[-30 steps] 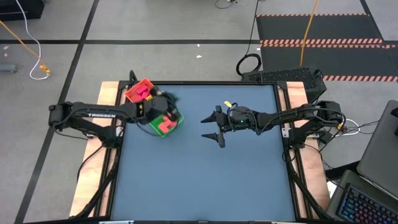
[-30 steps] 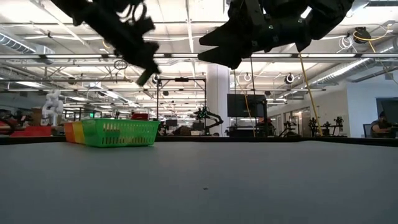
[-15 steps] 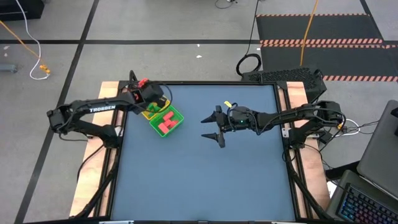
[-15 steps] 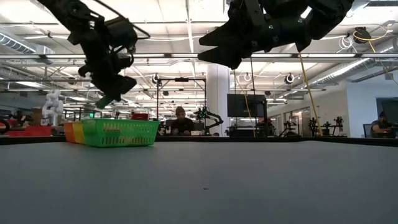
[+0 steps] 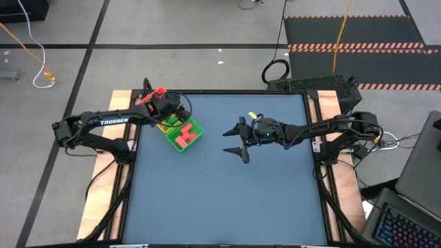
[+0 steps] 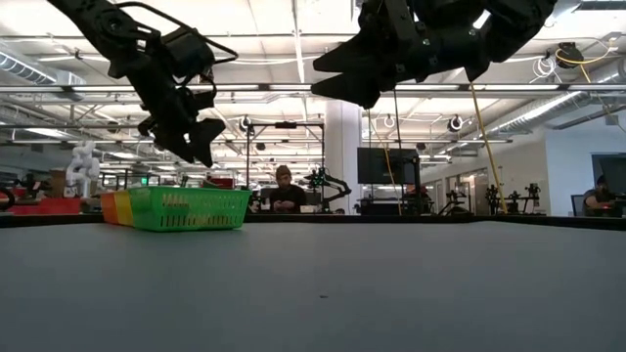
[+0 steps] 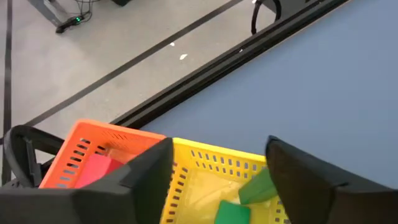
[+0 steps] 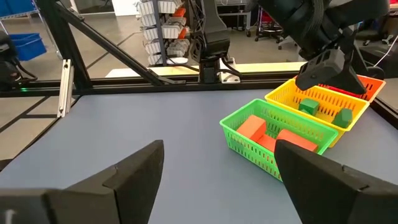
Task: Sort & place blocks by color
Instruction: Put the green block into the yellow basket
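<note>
The left gripper [image 6: 192, 145] hovers over the tray's [image 8: 281, 160] yellow middle compartment, jaws released and empty. Green blocks [image 8: 309, 107] lie in yellow; red blocks [image 8: 251, 129] in green, apparently one in orange. The right gripper [image 5: 239, 140] waits spread above mid-tabletop [image 5: 227, 200].

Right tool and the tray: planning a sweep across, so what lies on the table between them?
Nothing: in the high view, only bare blue table separates the open right tool from the tray.

A person [image 6: 285, 192] sits beyond the table [image 5: 227, 186]; a laptop [image 5: 406, 224] is beside it.
</note>
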Robot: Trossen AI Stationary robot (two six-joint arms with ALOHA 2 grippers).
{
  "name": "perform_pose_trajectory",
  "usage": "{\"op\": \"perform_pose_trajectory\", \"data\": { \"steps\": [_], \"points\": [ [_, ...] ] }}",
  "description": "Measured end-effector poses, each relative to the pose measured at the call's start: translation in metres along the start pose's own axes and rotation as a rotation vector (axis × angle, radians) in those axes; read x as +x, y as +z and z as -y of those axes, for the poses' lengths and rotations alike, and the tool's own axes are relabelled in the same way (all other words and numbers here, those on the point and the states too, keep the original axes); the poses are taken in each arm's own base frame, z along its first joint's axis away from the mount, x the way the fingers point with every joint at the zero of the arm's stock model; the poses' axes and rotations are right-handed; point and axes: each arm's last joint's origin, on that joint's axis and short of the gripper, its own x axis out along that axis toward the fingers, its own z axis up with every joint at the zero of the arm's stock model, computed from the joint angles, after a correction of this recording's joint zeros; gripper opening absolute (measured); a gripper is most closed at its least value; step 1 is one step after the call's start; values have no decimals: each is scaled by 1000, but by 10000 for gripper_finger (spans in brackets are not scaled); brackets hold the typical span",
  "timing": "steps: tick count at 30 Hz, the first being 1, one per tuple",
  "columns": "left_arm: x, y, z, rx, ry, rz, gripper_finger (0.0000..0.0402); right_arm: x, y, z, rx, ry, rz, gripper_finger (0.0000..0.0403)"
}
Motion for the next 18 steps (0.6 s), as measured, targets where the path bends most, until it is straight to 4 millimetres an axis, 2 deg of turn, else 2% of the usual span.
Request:
{"op": "perform_pose_trajectory", "data": {
  "steps": [4,8,15,18],
  "points": [
    [0,0,0,-1,-1,1,291,0,0,0,0,0,0,297],
    [0,0,0,-4,-2,4,309,0,0,0,0,0,0,297],
    [-2,7,5,-30,-31,71,290,0,0,0,0,0,0,297],
    [-8,16,18,-3,-207,163,276,0,0,0,0,0,0,297]
  ]
}}
